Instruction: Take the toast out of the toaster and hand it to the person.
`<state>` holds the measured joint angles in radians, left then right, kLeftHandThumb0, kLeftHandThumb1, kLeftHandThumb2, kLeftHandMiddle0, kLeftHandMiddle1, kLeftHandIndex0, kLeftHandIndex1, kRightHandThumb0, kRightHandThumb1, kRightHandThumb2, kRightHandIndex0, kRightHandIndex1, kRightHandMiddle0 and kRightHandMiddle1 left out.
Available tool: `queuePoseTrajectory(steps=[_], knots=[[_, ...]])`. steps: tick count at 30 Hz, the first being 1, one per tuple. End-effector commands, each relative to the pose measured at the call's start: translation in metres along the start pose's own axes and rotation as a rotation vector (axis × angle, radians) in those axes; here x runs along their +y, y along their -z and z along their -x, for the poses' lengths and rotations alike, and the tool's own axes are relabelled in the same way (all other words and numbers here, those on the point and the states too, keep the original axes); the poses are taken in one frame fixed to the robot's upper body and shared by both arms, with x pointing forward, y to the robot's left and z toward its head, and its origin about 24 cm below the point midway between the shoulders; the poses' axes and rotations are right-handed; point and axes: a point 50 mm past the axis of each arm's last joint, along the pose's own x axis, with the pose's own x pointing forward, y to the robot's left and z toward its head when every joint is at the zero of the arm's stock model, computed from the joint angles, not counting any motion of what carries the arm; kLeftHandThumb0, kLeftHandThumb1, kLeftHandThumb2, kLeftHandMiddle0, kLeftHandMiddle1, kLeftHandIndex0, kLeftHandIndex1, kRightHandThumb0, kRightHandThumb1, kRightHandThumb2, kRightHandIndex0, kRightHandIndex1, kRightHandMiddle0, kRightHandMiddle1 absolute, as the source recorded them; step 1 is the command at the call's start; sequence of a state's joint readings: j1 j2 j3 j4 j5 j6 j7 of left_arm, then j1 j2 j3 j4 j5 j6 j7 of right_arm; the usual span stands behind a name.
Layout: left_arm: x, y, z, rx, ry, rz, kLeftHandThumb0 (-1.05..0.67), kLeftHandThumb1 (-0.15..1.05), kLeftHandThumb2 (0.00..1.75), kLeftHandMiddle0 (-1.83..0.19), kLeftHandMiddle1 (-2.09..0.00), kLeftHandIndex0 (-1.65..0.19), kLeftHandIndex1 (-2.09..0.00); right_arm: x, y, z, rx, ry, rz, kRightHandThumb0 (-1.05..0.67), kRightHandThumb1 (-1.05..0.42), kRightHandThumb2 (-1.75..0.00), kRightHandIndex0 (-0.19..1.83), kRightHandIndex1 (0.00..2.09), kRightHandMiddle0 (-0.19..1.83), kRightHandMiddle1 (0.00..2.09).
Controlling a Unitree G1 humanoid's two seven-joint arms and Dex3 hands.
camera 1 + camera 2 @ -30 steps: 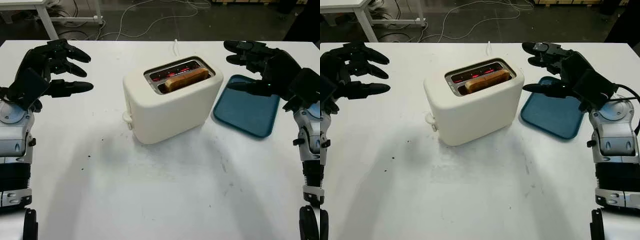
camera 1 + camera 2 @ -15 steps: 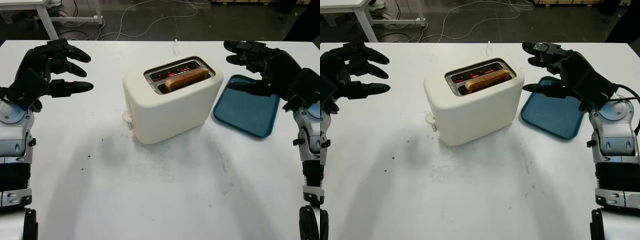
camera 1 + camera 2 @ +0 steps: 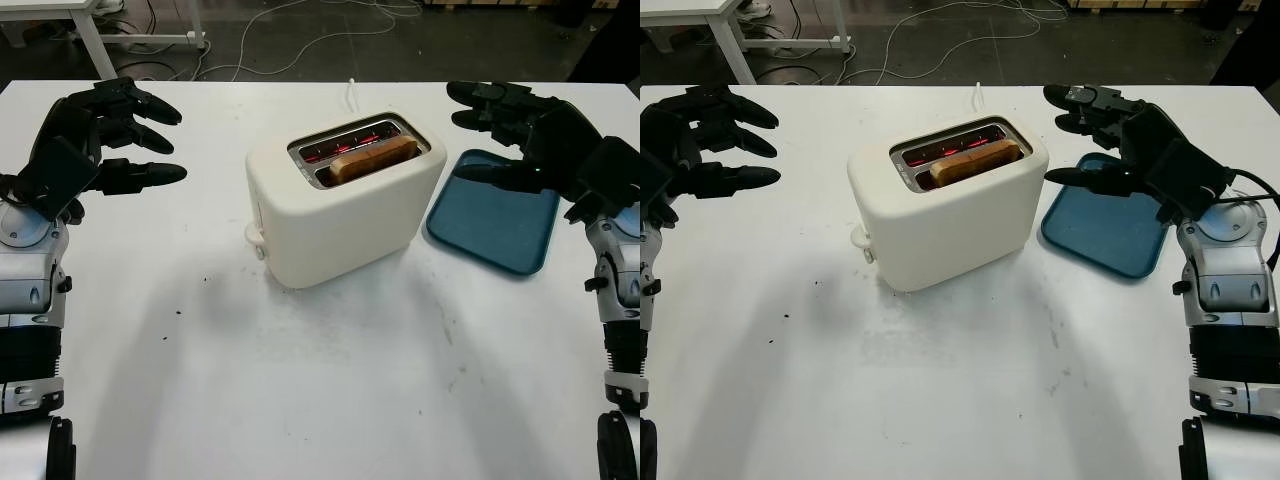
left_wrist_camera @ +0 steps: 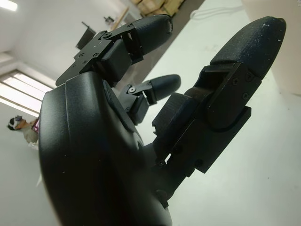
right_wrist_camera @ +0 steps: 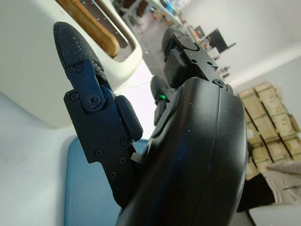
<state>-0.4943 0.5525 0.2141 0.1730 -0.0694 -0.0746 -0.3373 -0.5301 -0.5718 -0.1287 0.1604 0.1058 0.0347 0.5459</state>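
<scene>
Sitting in the toaster's (image 3: 345,200) near slot, the toast (image 3: 373,157) is running left-right; the right hand (image 3: 530,135), released and empty, is hovering about as near as the released left hand (image 3: 95,135).

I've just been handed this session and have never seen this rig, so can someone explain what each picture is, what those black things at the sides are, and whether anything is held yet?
The two wide pictures come from the two eyes of a camera on a humanoid robot's head, looking down at a white table. The black shapes are its three-finger hands: the left hand is raised at the table's left side, the right hand is above the blue tray. Both are open and hold nothing.

The two close pictures come from cameras at each wrist, so each hand's own shell and fingers loom large in them.

In the middle stands a cream toaster. A slice of toast sticks up from its nearer slot, and the elements glow red in the other. The toast is untouched.
</scene>
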Motion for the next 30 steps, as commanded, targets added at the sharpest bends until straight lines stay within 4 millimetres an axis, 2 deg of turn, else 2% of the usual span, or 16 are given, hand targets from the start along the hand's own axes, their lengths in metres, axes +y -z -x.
queuePoseTrajectory(steps=[1,30], knots=[[-0.0016,0.0008,0.0012,0.004,-0.002,0.006,-1.05,0.56,0.0,-0.63,-1.05,-0.62,-0.96,0.0009,-0.0018,0.0007,-0.022,0.006,0.002,-0.73,-0.77,0.0,0.11,0.6,0.42,0.0],[-0.0033,0.0006,-0.0004,0.001,0.003,0.009,-1.05,0.57,0.0,-0.63,-1.05,-0.61,-0.96,0.0034,-0.0058,-0.0007,-0.015,-0.003,-0.01,-0.71,-0.75,0.0,0.09,0.59,0.41,0.0]])
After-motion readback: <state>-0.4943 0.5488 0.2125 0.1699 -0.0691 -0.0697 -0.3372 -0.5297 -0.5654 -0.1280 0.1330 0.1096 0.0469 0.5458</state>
